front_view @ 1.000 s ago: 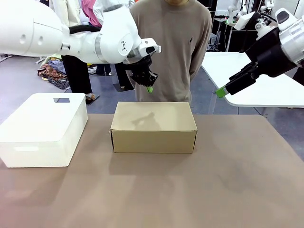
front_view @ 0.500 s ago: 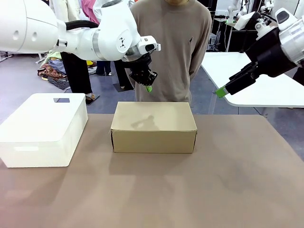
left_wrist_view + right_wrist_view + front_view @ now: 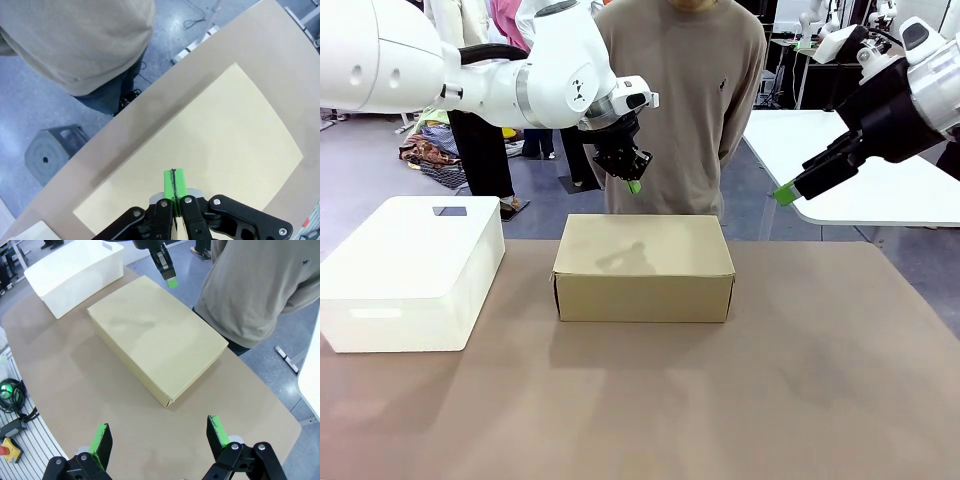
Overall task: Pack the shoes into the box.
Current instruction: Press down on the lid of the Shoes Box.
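- Front view: the matte brown counter (image 3: pixel 740 400) carries the closed cardboard box (image 3: pixel 643 266) at centre and a white bin (image 3: pixel 410 272) on its left; the near half lies bare. A person (image 3: pixel 682 100) stands at the far edge.
- Left wrist view: the left gripper (image 3: pixel 174 184), jaws clenched on nothing, hangs over the box's flat lid.
- Right wrist view: the right gripper (image 3: pixel 161 441), jaws spread and empty, hangs above the bare counter.

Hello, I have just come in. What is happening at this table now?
Nothing is being handled at the moment. A brown cardboard box sits closed in the middle of the table, with a white bin beside it on the robot's left. The left gripper hangs above the far edge of the box, shut and empty. The right gripper is open, raised off to the right, also empty. A person stands at the far side, behind the box.
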{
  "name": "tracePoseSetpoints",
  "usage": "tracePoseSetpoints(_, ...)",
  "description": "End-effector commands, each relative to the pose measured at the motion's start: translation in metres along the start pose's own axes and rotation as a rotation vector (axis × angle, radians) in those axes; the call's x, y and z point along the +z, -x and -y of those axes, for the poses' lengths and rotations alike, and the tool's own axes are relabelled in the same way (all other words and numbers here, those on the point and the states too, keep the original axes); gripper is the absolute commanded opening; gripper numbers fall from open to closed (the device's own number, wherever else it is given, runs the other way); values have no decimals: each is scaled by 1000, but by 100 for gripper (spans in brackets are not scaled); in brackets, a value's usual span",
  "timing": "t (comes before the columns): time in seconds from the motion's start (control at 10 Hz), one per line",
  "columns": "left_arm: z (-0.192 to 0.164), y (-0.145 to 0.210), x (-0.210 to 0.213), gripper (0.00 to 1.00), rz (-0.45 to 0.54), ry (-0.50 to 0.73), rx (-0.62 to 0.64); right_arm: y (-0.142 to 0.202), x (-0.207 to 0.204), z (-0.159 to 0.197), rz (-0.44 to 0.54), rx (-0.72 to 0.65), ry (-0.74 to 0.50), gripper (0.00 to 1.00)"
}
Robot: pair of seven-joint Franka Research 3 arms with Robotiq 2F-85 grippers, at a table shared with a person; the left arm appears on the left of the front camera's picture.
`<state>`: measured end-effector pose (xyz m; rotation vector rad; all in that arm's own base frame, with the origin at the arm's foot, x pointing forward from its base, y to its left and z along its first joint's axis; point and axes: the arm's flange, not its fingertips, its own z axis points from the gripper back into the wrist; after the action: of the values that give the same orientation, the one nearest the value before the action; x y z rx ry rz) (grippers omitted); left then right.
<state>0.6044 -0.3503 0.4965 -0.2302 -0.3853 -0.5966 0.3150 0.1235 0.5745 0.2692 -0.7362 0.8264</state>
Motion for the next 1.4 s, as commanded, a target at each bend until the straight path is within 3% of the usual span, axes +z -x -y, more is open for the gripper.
tracePoseSetpoints(0.0,-1,-1,1,0,11,-2,1,1,-3,-2,3,-18,15,100)
tracePoseSetpoints(0.5,0,0,0,0,0,0,0,1,-3,-2,3,-18,15,100)
tracePoseSetpoints(0.9,8,69,48,0,-5,-119,-8,1,-3,-2,3,-18,15,100)
tracePoseSetpoints(1.3,2,129,109,0,-2,-91,-141,1,-3,-2,3,-18,15,100)
